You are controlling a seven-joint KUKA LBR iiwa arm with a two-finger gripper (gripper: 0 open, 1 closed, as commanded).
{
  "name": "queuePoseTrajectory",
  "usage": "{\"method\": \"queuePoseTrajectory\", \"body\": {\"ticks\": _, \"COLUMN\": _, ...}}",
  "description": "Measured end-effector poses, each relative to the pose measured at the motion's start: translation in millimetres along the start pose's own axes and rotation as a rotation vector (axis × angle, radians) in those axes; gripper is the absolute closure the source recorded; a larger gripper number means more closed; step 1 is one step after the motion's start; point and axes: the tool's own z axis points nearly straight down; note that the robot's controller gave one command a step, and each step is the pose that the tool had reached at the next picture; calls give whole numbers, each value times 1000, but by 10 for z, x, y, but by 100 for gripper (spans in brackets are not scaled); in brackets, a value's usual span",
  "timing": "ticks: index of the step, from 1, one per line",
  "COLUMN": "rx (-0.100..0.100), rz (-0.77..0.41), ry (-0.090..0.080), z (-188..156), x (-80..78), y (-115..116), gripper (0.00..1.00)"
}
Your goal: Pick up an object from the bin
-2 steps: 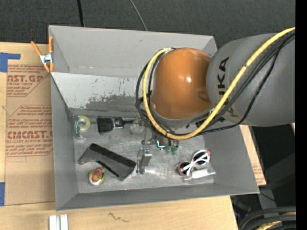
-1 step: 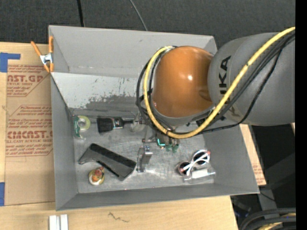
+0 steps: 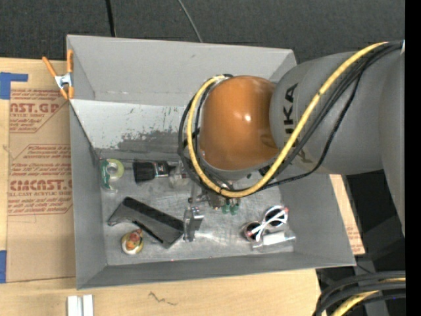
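Observation:
My gripper [image 3: 192,228] hangs low over the bin floor near the front middle, below the orange wrist cover. Its tip is right beside the right end of a flat black angled piece [image 3: 148,218] that lies slanted across the front left; whether the two touch is unclear. A small round yellow and red thing [image 3: 131,242] rests in front of that black piece. Right of the gripper lies a pair of white and red sunglasses [image 3: 268,222] with a white flat piece [image 3: 276,241] just in front of them.
A pale green tape roll [image 3: 112,171] and a short black cylinder with a metal end [image 3: 150,171] lie along the back left of the floor. The arm and its yellow cables cover the bin's back right part.

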Motion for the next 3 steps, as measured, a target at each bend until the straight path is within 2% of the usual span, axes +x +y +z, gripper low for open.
{"method": "queuePoseTrajectory", "body": {"ticks": 1, "rx": 0, "rz": -119, "ry": 0, "z": 658, "x": 70, "y": -49, "gripper": 0}}
{"method": "queuePoseTrajectory", "body": {"ticks": 2, "rx": -1, "rz": -45, "ry": 6, "z": 1061, "x": 90, "y": -88, "gripper": 0}}
{"method": "queuePoseTrajectory", "body": {"ticks": 3, "rx": 10, "rz": -4, "ry": 14, "z": 1134, "x": -122, "y": 317, "gripper": 100}}
